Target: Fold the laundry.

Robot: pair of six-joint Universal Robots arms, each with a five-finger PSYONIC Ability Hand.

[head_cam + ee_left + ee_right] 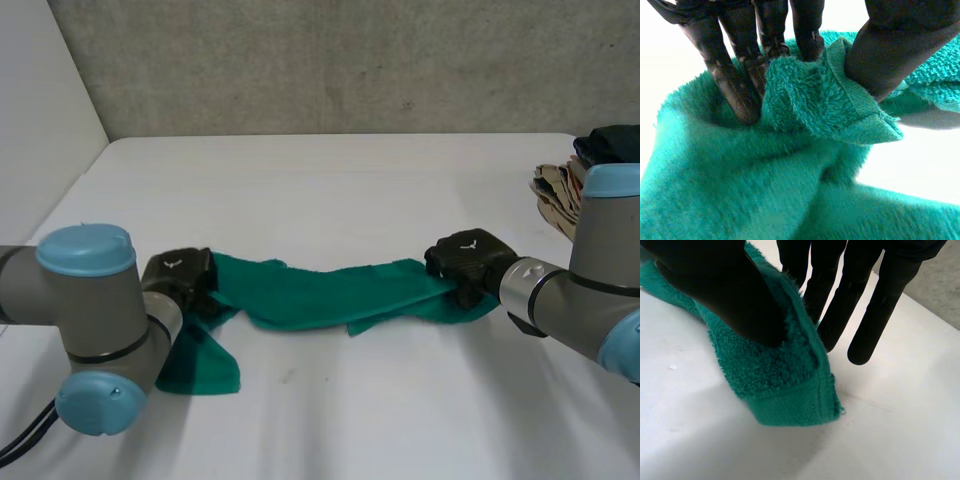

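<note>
While the left hand (180, 275) and right hand (465, 262) each pinch an end of the towel (320, 295) sagging onto the desk (350, 190), either grip may slip if it is pulled taut.

looks like a robotics lab: bare white counter (350, 180), grey concrete wall (350, 60) behind it, grey robot arms (90, 300) reaching over it.
</note>
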